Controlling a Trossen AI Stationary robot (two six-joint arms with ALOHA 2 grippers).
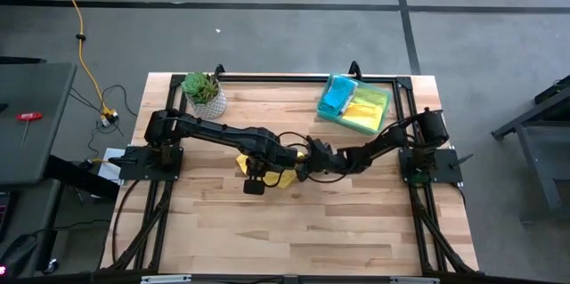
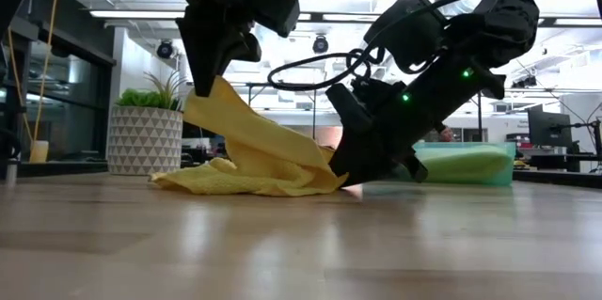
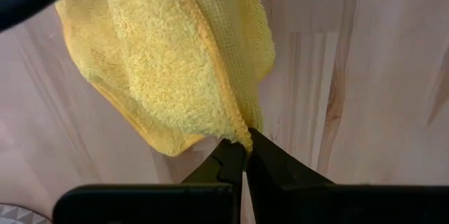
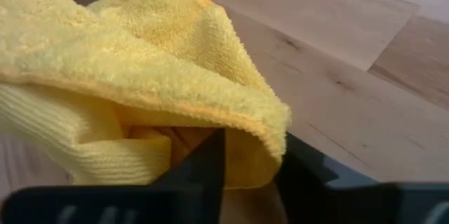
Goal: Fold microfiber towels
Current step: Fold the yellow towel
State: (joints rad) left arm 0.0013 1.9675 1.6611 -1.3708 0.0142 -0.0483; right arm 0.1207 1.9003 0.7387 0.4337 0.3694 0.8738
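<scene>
The fluffy yellow microfiber towel (image 2: 254, 154) lies crumpled at the middle of the pale wooden bench (image 1: 294, 231), one corner lifted. The left gripper (image 3: 245, 155) is clenched on that raised corner. The right gripper (image 4: 249, 157) sits low at the towel's other side, its dark fingers (image 4: 203, 168) straddling a folded edge with cloth between them. The high view shows the translucent green tray (image 1: 331, 111) with blue and yellow cloths and the potted plant (image 1: 205, 93) at the bench's far edge.

Bright, even light from ceiling strips (image 2: 141, 13); soft glare on table (image 2: 282, 244); near foreground blurred.
</scene>
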